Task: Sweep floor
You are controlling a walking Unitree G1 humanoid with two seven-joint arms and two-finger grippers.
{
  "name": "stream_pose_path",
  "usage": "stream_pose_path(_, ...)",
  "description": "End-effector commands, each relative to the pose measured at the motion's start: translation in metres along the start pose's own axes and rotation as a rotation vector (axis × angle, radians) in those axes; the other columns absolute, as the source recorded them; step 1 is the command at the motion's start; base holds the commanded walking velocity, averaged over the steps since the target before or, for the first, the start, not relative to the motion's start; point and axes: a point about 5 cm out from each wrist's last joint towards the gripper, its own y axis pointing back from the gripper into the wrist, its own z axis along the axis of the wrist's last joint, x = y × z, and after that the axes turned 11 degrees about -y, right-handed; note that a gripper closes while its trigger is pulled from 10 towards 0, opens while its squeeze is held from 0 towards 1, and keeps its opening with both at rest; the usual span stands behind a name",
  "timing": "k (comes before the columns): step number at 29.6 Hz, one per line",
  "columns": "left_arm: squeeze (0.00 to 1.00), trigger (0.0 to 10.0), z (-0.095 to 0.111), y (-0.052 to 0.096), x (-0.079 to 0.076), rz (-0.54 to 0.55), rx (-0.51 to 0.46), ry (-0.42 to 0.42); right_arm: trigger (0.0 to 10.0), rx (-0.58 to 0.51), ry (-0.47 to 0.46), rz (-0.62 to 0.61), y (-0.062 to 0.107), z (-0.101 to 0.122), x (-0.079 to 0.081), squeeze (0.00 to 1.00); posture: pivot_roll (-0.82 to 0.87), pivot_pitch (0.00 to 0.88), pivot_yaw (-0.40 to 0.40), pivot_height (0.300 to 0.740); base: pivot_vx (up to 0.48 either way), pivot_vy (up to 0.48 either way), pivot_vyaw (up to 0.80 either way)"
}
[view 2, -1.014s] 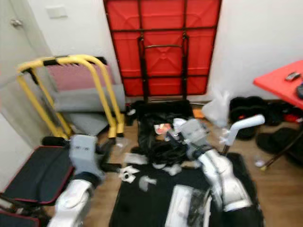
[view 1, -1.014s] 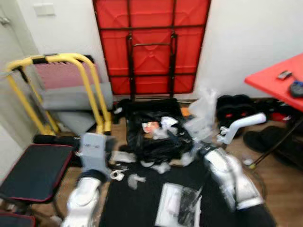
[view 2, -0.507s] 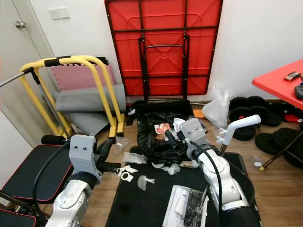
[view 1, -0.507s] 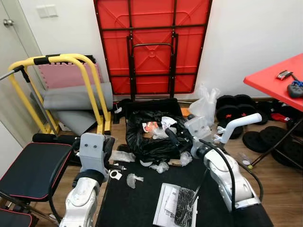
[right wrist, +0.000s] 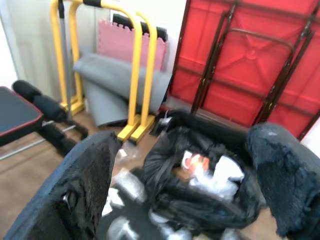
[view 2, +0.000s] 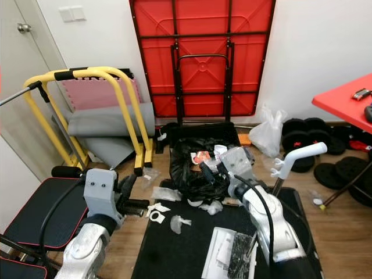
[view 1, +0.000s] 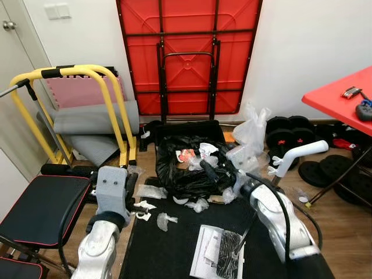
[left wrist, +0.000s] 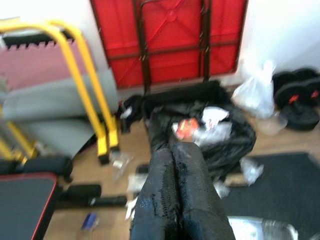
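The robot stands at the near edge of a black mat [view 1: 174, 244] laid on the wooden floor [view 1: 343, 226], facing a red folding table [view 1: 187, 55] propped upright against the white wall. Between the mat and that table sits an open black rubbish bag [view 1: 189, 174] with crumpled white wrappers and a scrap of red packaging inside.

The left tool [view 2: 138, 204] is held low over the floor by the mat's left edge, its 2 black fingers [left wrist: 175, 195] pressed together with no gap and nothing between them. Just ahead of it, scraps of clear plastic and white paper litter [view 2: 157, 209] lie scattered on the floor and along the mat's edge, with more crumpled pieces [view 1: 199, 204] right in front of the bag.

The right tool [view 1: 210, 172] reaches forward over the near rim of the bag, its 2 fingers [right wrist: 87, 175] spread wide apart and holding nothing. Beside that arm, a white curved handle [view 1: 296, 154] rises at a slant. On the mat near the robot lies a white dustpan [view 1: 204, 256] with a dark brush head [view 1: 228, 263] resting on it.

To the left stand a yellow metal frame [view 1: 87, 104], a rolled grey mat [view 1: 87, 119], pink foam tiles [view 1: 75, 90] and a black padded bench [view 1: 40, 212]. To the right are a white plastic bag [view 1: 253, 131], black weight plates [view 1: 290, 131] and a red tabletop [view 1: 343, 96] carrying small tools.
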Motion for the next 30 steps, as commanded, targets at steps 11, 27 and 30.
stream_pose_path(11,0.0,10.0,-0.05,0.011,0.041,0.236,0.186,0.07,10.0,0.082,-0.081,-0.219,0.015,-0.028,-0.047,0.0,-0.14,0.0,-0.021,0.74,0.0,0.0,0.0)
stream_pose_path(27,0.0,10.0,-0.041,0.006,0.034,0.198,0.146,0.044,10.0,0.082,-0.071,-0.185,0.015,-0.024,-0.04,0.0,-0.15,0.0,-0.023,0.74,0.0,0.0,0.0)
stream_pose_path(30,0.0,10.0,-0.03,0.001,0.028,0.153,0.097,0.019,10.0,0.047,-0.058,-0.142,0.012,-0.014,-0.034,0.0,-0.15,0.0,-0.018,0.74,0.0,0.0,-0.27)
